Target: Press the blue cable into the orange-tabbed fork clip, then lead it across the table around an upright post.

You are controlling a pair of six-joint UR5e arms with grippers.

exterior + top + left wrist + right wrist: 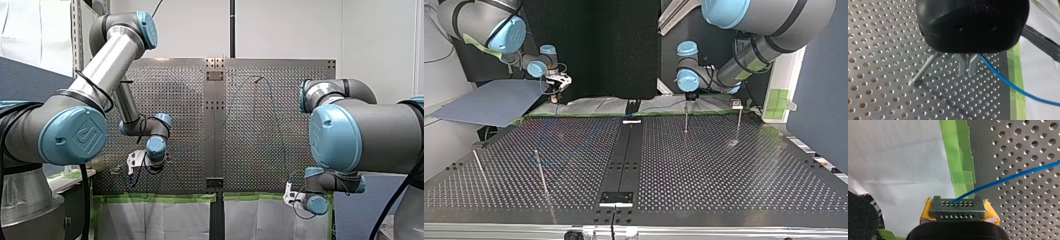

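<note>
My left gripper [968,71] and my right gripper [959,208] each pinch the blue cable [1008,178]; a hard tug could pull it loose.

Top view: two posts [542,174] on the table's [724,190] near left, two at far right. Left gripper [689,100] above one far post. Right gripper [558,90] beyond the far-left edge, cable [1008,178] leading from it over the table.

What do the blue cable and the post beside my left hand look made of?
The blue cable: likely a plastic jacket, smooth, slightly glossy, bending softly; core hidden. The post: probably bare polished metal, silvery with bright reflections.
</note>
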